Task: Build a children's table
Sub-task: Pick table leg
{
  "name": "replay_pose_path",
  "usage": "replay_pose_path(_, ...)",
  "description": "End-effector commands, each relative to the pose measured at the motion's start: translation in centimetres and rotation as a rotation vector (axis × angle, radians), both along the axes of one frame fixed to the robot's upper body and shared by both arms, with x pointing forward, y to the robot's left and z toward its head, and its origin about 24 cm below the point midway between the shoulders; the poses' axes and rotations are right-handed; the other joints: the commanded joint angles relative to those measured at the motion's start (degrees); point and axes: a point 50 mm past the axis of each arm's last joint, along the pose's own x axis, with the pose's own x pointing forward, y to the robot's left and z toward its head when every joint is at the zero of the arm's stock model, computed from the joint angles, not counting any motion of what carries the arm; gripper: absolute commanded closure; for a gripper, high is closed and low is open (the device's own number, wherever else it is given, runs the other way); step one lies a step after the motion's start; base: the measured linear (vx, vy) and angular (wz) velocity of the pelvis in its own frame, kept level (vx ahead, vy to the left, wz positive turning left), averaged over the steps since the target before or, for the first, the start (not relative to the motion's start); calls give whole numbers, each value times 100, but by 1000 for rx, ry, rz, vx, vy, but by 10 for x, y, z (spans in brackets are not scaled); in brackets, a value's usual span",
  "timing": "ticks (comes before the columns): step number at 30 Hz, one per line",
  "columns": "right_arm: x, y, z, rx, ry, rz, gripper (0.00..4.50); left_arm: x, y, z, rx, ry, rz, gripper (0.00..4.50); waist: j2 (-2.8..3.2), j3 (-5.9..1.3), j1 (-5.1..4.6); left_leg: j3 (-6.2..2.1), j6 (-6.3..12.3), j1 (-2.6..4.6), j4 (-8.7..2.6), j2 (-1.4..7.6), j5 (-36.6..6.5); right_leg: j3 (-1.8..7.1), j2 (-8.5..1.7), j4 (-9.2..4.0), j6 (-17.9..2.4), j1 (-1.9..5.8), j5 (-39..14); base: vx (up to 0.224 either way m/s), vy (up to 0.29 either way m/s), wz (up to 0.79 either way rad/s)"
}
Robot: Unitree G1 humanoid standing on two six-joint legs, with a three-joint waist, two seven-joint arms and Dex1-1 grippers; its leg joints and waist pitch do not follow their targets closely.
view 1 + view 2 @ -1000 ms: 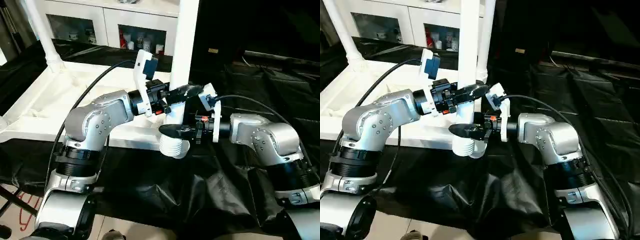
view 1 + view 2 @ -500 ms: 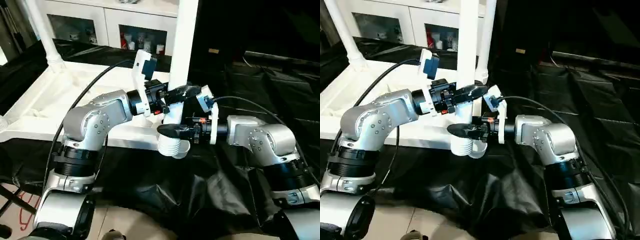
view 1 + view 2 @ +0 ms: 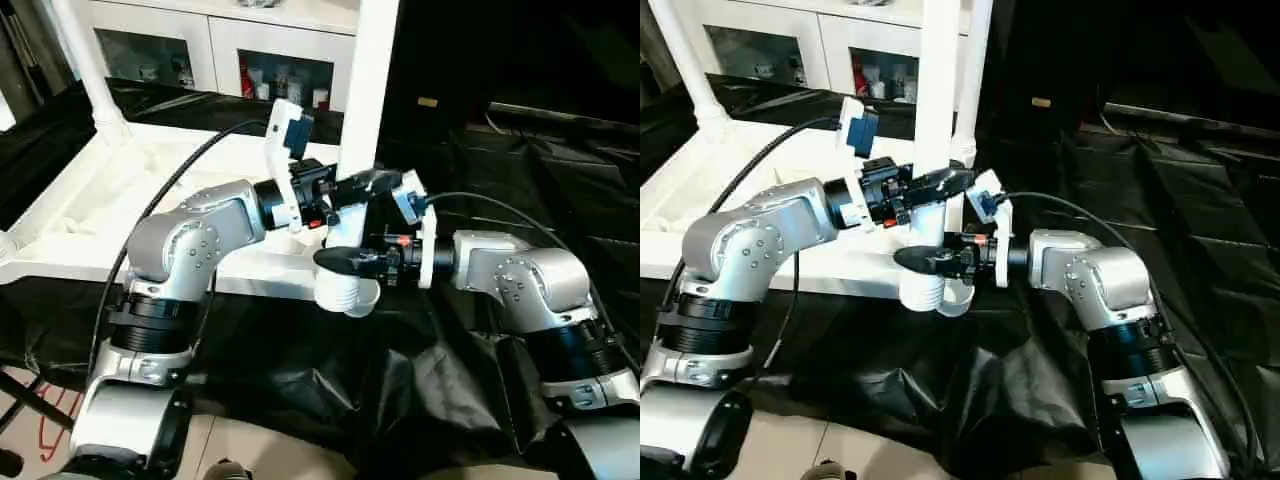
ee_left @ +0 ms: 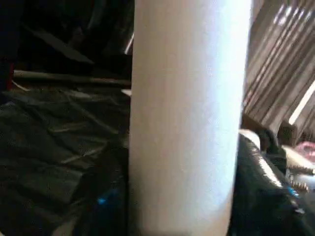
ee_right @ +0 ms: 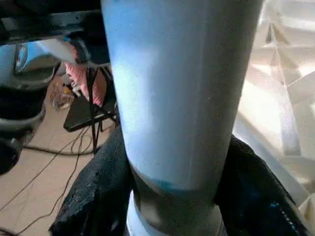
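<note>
The white tabletop [image 3: 110, 200] lies underside up on black cloth. One white leg [image 3: 85, 60] stands in its far left corner. A second white leg [image 3: 368, 80] is upright at the near right corner. Its ribbed lower end [image 3: 346, 290] shows below the grippers, and I cannot tell whether it sits in a socket. My left gripper [image 3: 366, 184] reaches in from the left with its fingers [image 4: 258, 182] against both sides of the leg. Lower down, my right gripper [image 3: 347, 262] comes from the right, fingers [image 5: 98, 191] hugging the leg just above the ribbed end.
A white glass-door cabinet [image 3: 200, 45] stands behind the tabletop. Crumpled black cloth [image 3: 400, 380] covers the floor to the front and right. A cable [image 3: 190, 165] runs over my left arm. Bare floor [image 3: 40, 420] shows at the near left.
My right gripper's fingers have drawn in onto the leg's lower part, and the right arm has shifted slightly left. The leg stays upright.
</note>
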Motion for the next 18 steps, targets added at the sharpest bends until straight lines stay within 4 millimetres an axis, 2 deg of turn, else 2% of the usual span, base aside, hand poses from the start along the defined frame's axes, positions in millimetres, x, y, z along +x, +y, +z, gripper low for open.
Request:
replay_pose_path(1,3,-3,-5,18,21,-57,255,4,1,24,-131,-104,39,169,-31,-474,21,131,27,23,-348,-99,-664,147,-137,-355,-939,446,-1157,0,0,0)
replay_pose_path(2,3,-3,-5,18,21,-57,255,4,1,24,-131,-104,39,169,-8,-474,22,125,21,21,-346,-101,-674,145,-141,-354,-957,447,-1140,0,0,0)
replay_pose_path(3,4,-3,-4,45,13,-84,256,7,3,29,-217,-103,73,158,-18,-484,18,128,15,29,-345,-99,-700,142,-138,-350,-963,451,-1120,0,0,0)
replay_pose_path(4,6,-3,-3,80,6,-116,256,11,7,35,-322,-90,112,158,-3,-481,30,128,10,28,-343,-110,-722,141,-139,-355,-979,446,-1127,0,0,0)
replay_pose_path(5,8,-3,-2,102,2,-137,256,14,10,38,-390,-79,138,158,-32,-483,17,142,5,23,-336,-106,-723,149,-142,-352,-1034,450,-1093,0,0,0)
replay_pose_path(6,10,-4,-1,134,-3,-170,256,18,16,41,-465,-69,171,158,3,-486,37,134,-4,12,-328,-126,-762,142,-149,-360,-1085,451,-1105,0,0,0)
replay_pose_path(8,14,-6,0,175,-20,-231,257,24,26,39,-511,-58,220,158,-3,-494,29,124,32,34,-337,-117,-816,130,-127,-356,-1072,448,-1080,0,0,0)
replay_pose_path(9,15,-8,0,176,-28,-258,257,26,28,35,-477,-63,230,158,26,-480,20,126,56,38,-348,-124,-857,129,-118,-378,-985,437,-1174,0,0,0)
replay_pose_path(10,16,-10,-1,163,-40,-285,257,28,30,29,-415,-71,235,158,31,-484,10,119,49,42,-360,-125,-827,124,-108,-388,-855,442,-1250,0,0,0)
replay_pose_path(11,18,-13,-4,134,-58,-313,257,30,31,22,-325,-82,249,158,32,-487,-1,118,44,49,-361,-122,-808,126,-101,-378,-830,443,-1237,0,0,0)
replay_pose_path(12,18,-13,-4,131,-60,-315,257,30,31,22,-317,-83,250,158,46,-488,0,113,24,60,-364,-112,-769,127,-110,-380,-783,435,-1231,0,0,0)
replay_pose_path(13,23,-23,-13,4,-123,-419,257,30,33,-3,13,-163,234,158,78,-487,8,96,-4,71,-381,-100,-747,121,-117,-411,-673,413,-1299,0,0,0)
replay_pose_path(14,24,-26,-15,-28,-138,-447,257,29,34,-11,105,-184,208,158,79,-492,3,89,-32,77,-385,-95,-731,120,-121,-401,-601,408,-1348,0,0,0)
replay_pose_path(15,25,-28,-17,-56,-152,-471,257,27,34,-18,182,-200,181,158,107,-496,0,98,-115,89,-379,-110,-688,135,-120,-371,-624,414,-1229,0,0,0)
replay_pose_path(16,26,-31,-18,-82,-167,-495,257,26,34,-25,258,-214,150,158,114,-495,-17,101,-156,97,-382,-100,-692,145,-119,-345,-732,410,-1057,0,0,0)
replay_pose_path(17,28,-38,-19,-115,-179,-546,257,21,36,-42,427,-251,64,158,119,-494,-22,110,-160,105,-384,-101,-717,148,-112,-341,-785,410,-1010,0,0,0)
replay_pose_path(18,29,-39,-20,-119,-180,-552,257,21,36,-45,451,-256,50,158,126,-498,-21,108,-161,104,-387,-97,-763,150,-112,-321,-842,412,-937,0,0,0)
